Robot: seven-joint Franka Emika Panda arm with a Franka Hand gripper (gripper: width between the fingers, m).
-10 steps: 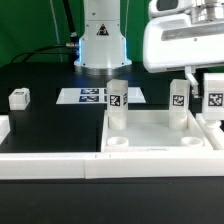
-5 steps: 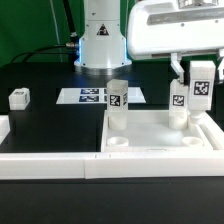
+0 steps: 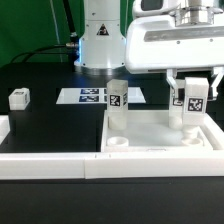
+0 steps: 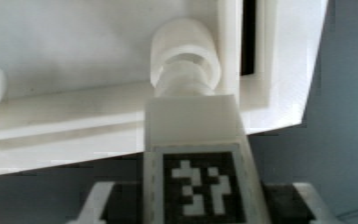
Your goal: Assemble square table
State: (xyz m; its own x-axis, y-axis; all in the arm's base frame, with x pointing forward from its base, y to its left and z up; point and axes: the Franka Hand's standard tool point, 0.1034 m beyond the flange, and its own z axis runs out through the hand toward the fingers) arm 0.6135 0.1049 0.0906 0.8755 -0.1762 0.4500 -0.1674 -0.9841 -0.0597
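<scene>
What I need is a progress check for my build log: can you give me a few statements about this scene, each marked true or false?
1. The jaws are closed on a tagged leg. True.
2. That leg lies flat on the tabletop. False: it is held upright over the tabletop, toward the exterior view's right.
3. A second leg stands upright at the tabletop's far corner on the exterior view's left. True.
4. Every leg is on the tabletop. False: a loose leg lies on the black table, at the exterior view's left, apart from the tabletop.
</scene>
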